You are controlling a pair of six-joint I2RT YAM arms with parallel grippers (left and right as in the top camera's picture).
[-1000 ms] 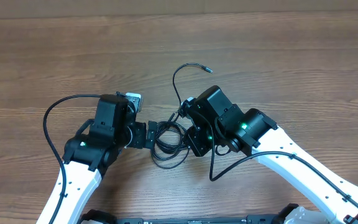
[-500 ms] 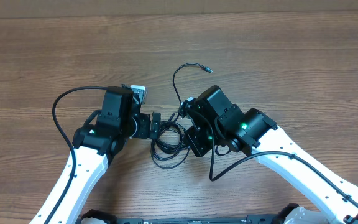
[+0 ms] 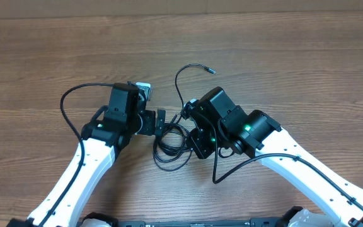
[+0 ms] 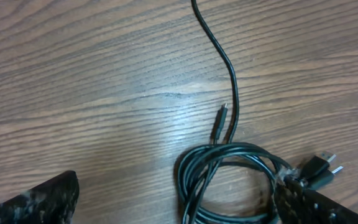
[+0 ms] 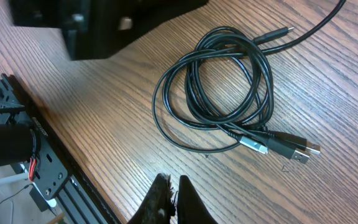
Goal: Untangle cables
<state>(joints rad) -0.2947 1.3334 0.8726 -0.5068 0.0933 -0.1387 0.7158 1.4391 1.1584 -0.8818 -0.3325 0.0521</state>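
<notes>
Cables coiled mid-surface
The loops lie nearer the front edge, with one strand curving toward the far edge. The left gripper is spread wide just beside the coil. The right gripper is pressed together, apart from it.

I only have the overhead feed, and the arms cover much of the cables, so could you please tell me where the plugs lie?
Observer: The right wrist view shows a cluster of larger plugs lying together at one side of the coil.
Operator: Thank you. Are the left fingers on anything?
Observer: No. In the left wrist view the left fingers are wide apart and grip nothing, with the coil's edge between them.
Operator: And the right fingers?
Observer: The right fingers are closed together and empty, short of the coil.
</notes>
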